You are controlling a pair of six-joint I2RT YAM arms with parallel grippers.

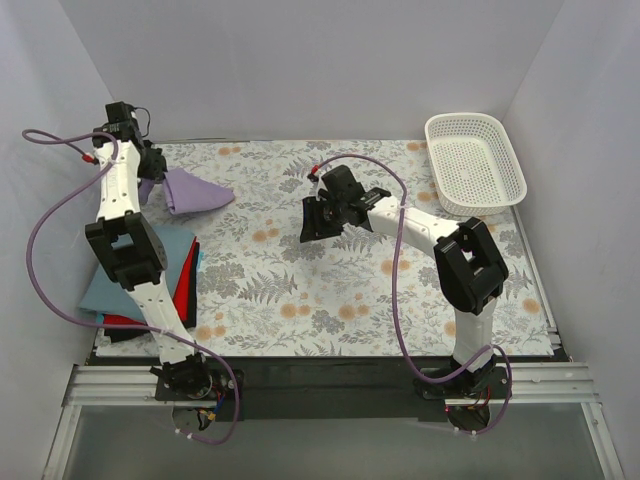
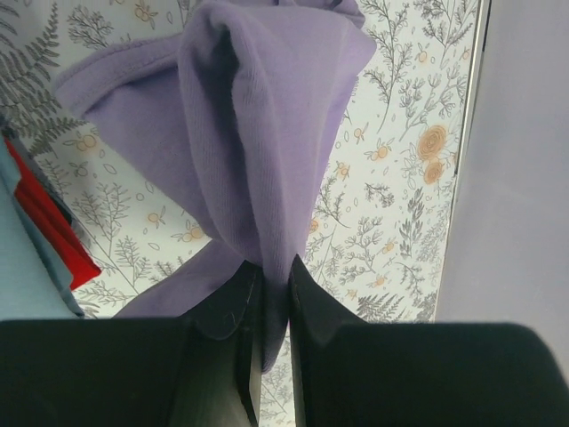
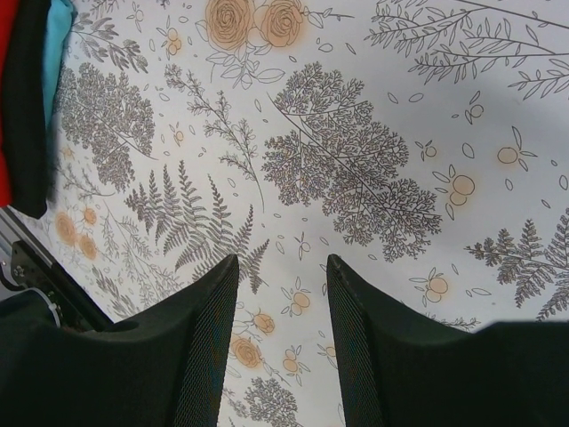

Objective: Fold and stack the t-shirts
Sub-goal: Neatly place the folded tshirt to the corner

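Left wrist view: we see our left gripper (image 2: 274, 271) pinched shut on the lilac t-shirt (image 2: 267, 124), bunched at the far-left corner of the table (image 1: 350, 300), the folded stack (image 1: 102, 290) lying just on its near side, while our right gripper (image 3: 283, 267) hovers open and empty mid-table, well apart.

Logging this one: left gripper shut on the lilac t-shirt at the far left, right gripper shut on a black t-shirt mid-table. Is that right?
Not the right side. The right gripper is open and empty; the right wrist view shows only the floral table cover between its fingers. The left gripper is shut on the lilac t-shirt, as you said.
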